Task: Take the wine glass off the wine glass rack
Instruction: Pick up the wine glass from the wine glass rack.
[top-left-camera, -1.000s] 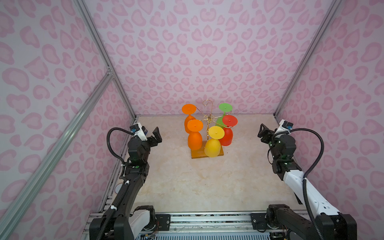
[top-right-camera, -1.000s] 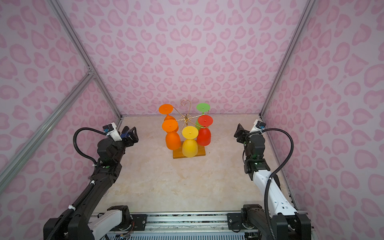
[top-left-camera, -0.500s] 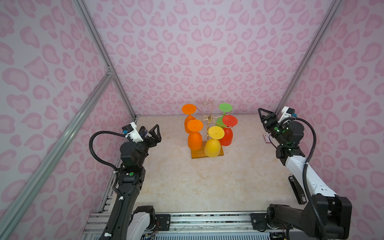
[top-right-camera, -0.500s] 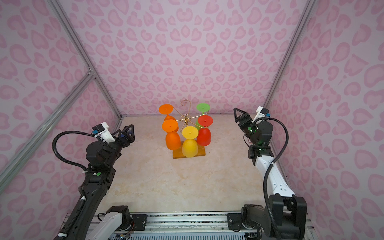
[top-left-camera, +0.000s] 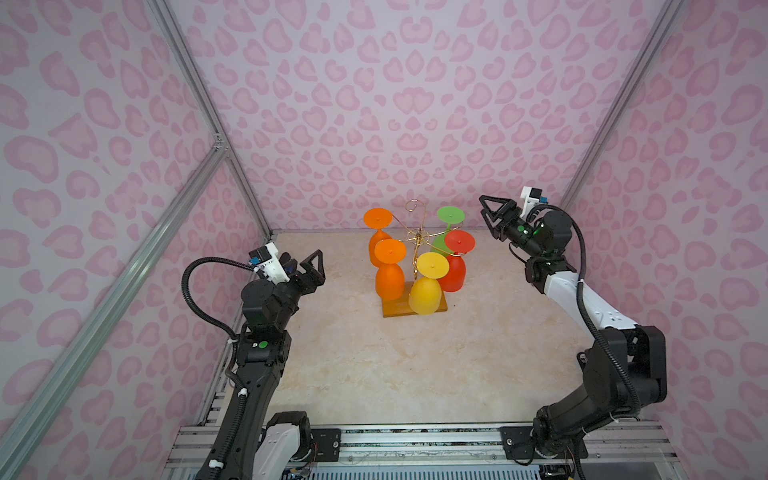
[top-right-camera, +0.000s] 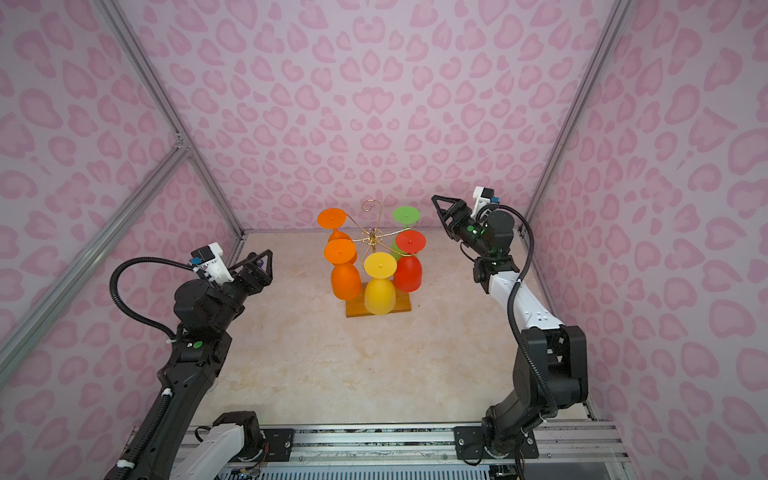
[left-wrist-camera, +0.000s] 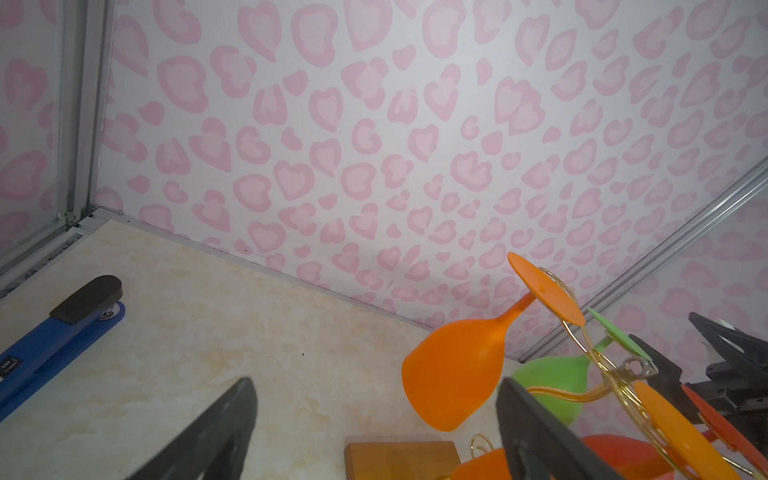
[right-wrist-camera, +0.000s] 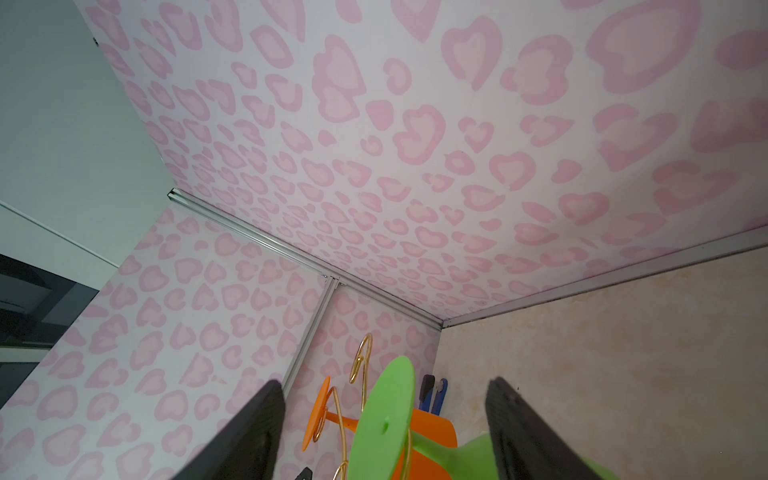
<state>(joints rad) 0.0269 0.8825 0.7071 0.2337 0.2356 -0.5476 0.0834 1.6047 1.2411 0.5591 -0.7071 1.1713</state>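
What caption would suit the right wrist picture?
Open right gripper faces the green wine glass hanging from the gold wire rack.

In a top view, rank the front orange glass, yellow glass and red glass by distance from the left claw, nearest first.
1. Front orange glass, on the rack's left side, facing the left claw.
2. Yellow glass, front middle.
3. Red glass, right side.

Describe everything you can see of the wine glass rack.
The wine glass rack is thin gold wire: curled arms spread from a central post on a rectangular wooden base, upright on the tabletop near the back wall. Five upside-down wine glasses hang from it: two orange, yellow, red, green. One curl at the top is empty. Neither the left claw nor the right claw touches it.
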